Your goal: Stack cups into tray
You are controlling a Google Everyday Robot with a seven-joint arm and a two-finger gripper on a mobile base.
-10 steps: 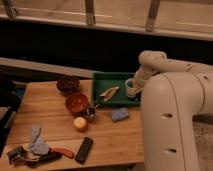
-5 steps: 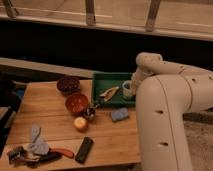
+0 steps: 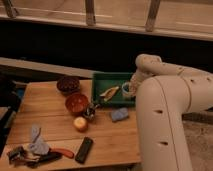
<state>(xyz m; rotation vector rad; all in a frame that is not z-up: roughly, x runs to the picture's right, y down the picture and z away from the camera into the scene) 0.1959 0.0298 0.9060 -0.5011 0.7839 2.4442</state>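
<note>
One cup (image 3: 126,89) sits at the right end of the green tray (image 3: 104,80), right where the gripper (image 3: 131,86) reaches down from the white arm (image 3: 165,100); whether the fingers are spread or pinching the cup, I cannot tell. A yellowish item (image 3: 109,92) lies in the tray's middle. Left of the tray stand a dark bowl (image 3: 68,84) and an orange bowl (image 3: 77,102). Below the tray, on the tabletop (image 3: 50,125), rests a blue-grey block (image 3: 119,115).
</note>
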